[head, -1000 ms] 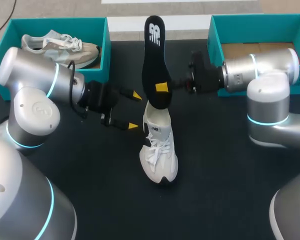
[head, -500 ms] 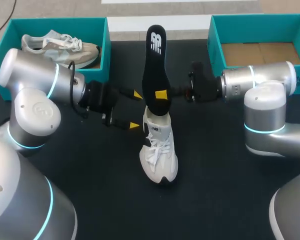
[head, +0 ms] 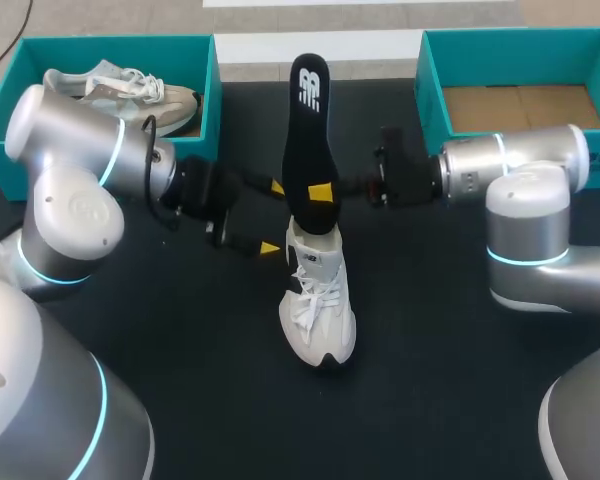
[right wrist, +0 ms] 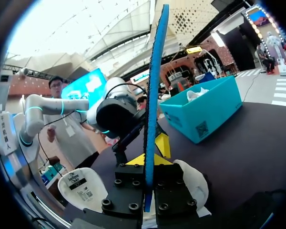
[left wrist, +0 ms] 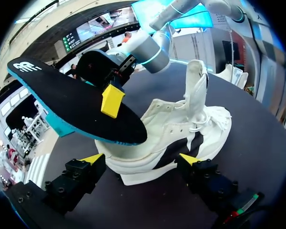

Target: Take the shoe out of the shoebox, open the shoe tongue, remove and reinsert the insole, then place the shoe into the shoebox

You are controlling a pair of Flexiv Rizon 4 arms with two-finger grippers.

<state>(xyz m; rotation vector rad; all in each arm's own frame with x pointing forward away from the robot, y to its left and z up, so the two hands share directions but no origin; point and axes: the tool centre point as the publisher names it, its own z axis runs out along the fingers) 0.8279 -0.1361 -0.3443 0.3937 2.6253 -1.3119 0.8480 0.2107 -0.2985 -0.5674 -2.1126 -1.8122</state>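
Observation:
A white shoe (head: 318,300) stands on the black table, toe towards the near edge. My right gripper (head: 322,192) is shut on a black insole (head: 307,120) held upright, with its lower end at the shoe's heel opening. In the right wrist view the insole (right wrist: 153,86) runs edge-on between the shut fingers of my right gripper (right wrist: 148,160), and the shoe (right wrist: 195,183) lies beneath. My left gripper (head: 273,218) stands open just left of the shoe's heel. In the left wrist view the shoe (left wrist: 181,129) sits ahead of my open left gripper (left wrist: 140,160), under the insole (left wrist: 71,105).
A teal shoebox (head: 212,100) at the back left holds a second grey-white shoe (head: 120,90). Another teal shoebox (head: 427,80) at the back right shows only its cardboard floor. Both arms reach in over the middle of the table.
My right arm has brought the insole down towards the shoe's heel opening. My left gripper has shifted slightly and stays open.

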